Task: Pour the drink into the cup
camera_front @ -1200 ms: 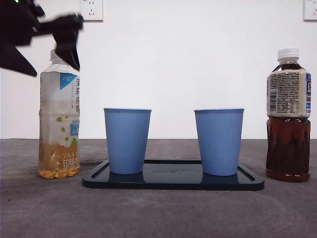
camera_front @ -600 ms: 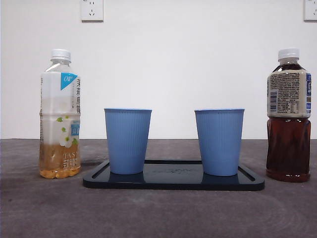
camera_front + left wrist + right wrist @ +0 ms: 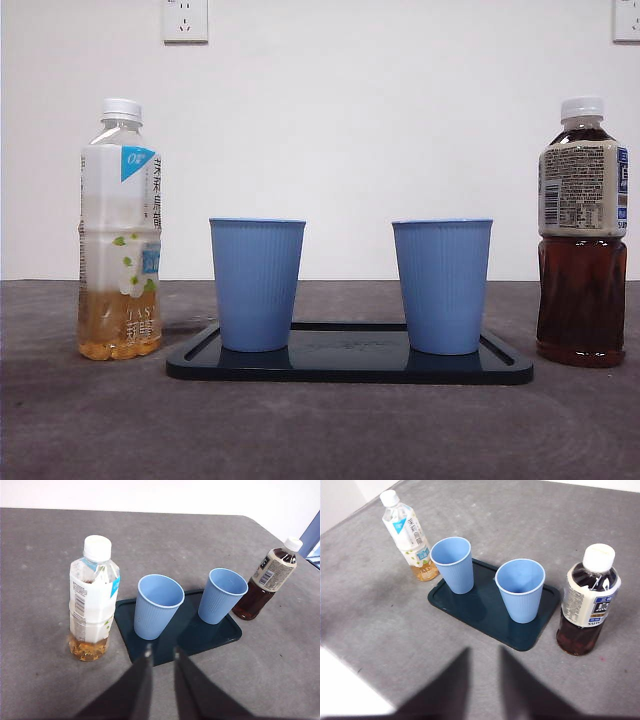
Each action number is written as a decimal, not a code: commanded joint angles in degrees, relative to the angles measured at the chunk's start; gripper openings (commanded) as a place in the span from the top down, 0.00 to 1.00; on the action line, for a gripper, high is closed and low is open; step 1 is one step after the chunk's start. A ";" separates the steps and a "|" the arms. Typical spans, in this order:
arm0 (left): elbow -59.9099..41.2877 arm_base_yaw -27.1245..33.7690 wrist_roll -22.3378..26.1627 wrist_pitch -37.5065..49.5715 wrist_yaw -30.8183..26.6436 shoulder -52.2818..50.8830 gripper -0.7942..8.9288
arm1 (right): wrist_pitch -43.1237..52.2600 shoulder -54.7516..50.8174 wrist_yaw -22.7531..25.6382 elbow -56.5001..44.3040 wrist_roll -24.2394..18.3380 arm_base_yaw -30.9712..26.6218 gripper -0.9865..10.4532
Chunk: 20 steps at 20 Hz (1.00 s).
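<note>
A pale tea bottle with a white cap stands upright at the left, with a little liquid at its bottom. A dark tea bottle, capped, stands at the right. Two blue cups, one on the left and one on the right, stand upright on a dark tray between the bottles. Both look empty in the wrist views. My left gripper hangs high above the table near the pale bottle, jaws slightly apart and empty. My right gripper hangs high near the dark bottle, jaws apart and empty. Neither gripper shows in the front view.
The grey table runs to a white wall with two power sockets. The table's edge and a pale floor show at a corner of the right wrist view.
A black arm that was at the top left by the pale bottle's cap one second ago has left the front view. The bottles and cups have not moved.
</note>
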 commanded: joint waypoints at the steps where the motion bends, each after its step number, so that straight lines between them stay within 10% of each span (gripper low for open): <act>1: 0.72 -0.44 0.50 0.94 0.31 0.09 0.89 | 0.59 0.15 -0.33 0.92 -0.79 0.28 0.90; 9: 0.15 0.44 0.50 1.42 0.31 -0.20 0.89 | 0.57 0.15 -0.24 0.92 -0.79 0.28 0.90; 16: -27.91 27.23 4.22 31.32 0.66 -9.53 0.89 | 0.57 0.15 -0.24 0.92 -0.79 0.28 0.90; 20: -42.01 33.59 3.89 29.22 0.55 -17.51 0.89 | 0.57 0.15 -0.26 0.92 -0.79 0.28 0.90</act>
